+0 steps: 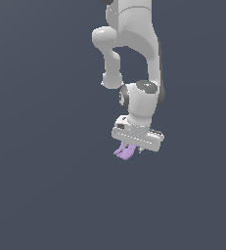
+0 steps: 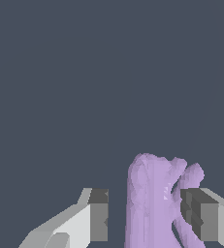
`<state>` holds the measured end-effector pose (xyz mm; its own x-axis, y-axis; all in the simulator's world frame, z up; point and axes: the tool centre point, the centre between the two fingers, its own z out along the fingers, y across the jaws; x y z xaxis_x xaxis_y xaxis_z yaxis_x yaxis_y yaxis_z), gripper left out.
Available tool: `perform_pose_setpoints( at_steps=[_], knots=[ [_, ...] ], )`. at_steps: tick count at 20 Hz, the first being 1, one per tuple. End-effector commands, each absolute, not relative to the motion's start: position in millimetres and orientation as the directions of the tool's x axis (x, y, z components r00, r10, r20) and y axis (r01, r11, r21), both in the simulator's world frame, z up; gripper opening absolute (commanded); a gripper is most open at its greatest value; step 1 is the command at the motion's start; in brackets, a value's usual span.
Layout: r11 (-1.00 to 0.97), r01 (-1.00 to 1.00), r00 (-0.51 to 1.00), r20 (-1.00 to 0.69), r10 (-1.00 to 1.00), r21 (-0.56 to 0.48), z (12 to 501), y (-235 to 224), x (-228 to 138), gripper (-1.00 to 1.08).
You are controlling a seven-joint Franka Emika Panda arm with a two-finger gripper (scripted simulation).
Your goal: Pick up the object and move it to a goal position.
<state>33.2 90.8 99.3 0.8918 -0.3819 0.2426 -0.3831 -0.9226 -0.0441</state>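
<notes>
The pincer (image 2: 145, 220) sits nearest the wrist camera, its two dark pads (image 2: 99, 215) part open with the lilac object (image 2: 150, 203) between them. One pad appears to touch the object; a clear gap separates the other pad from it. Whether the grip is secure cannot be told from these views.

In the exterior view the object (image 1: 123, 151) rests just below the pincer (image 1: 134, 146), under the white arm (image 1: 134, 49). No goal marker is visible, and the surface below is a uniform dark grey with no edge.

Recommended procedure: close the free pad onto the object until both pads bear on it, then travel slowly. The lobes are rounded and uneven, so contact is probably narrow and the piece may rotate.

The object is matte and lumpy; the arm is smooth and rounded.
</notes>
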Motion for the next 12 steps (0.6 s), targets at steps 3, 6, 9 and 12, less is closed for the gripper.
perform_pose_setpoints(
  at_steps=[3,6,9,12],
  knots=[
    [-0.922,-0.384,0.891,0.243,-0.383,-0.044,92,90,35,0.28],
    [-0.922,-0.385,0.891,0.244,-0.384,-0.045,81,90,37,0.28],
    [-0.921,-0.386,0.890,0.244,-0.385,-0.046,73,89,39,0.28],
    [-0.921,-0.386,0.890,0.244,-0.385,-0.046,70,89,40,0.28]
  ],
)
